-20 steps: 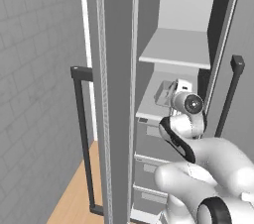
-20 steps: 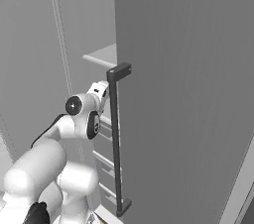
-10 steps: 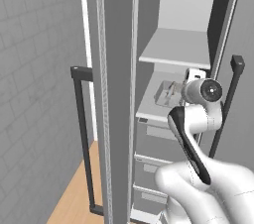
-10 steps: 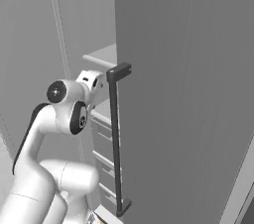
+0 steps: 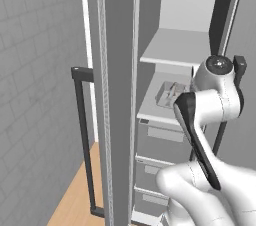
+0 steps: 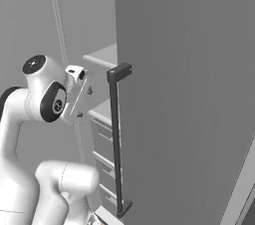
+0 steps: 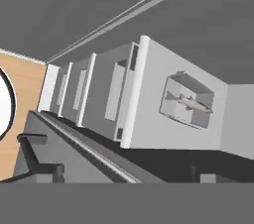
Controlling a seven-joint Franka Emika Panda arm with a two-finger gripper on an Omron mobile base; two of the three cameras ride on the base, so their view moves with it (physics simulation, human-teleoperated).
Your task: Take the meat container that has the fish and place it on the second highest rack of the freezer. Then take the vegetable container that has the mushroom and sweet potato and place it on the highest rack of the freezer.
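Grey cabinet walls and a strip of wooden floor (image 5: pixel 75 200) frame the freezer (image 5: pixel 120 95), whose door stands wide with its dark bar handle (image 6: pixel 117 139) in front of me. On the second highest rack (image 5: pixel 162 112), right above the drawer fronts (image 5: pixel 160 142), sits the meat container (image 5: pixel 170 94): a shallow, pale-grey open tray holding the fish (image 7: pixel 191 103), a slim silvery piece (nearly the tray's own colour). The highest rack (image 5: pixel 175 47) lies bare above it. My pincer (image 7: pixel 124 173) is spread wide, pinching nothing, well apart from the tray.
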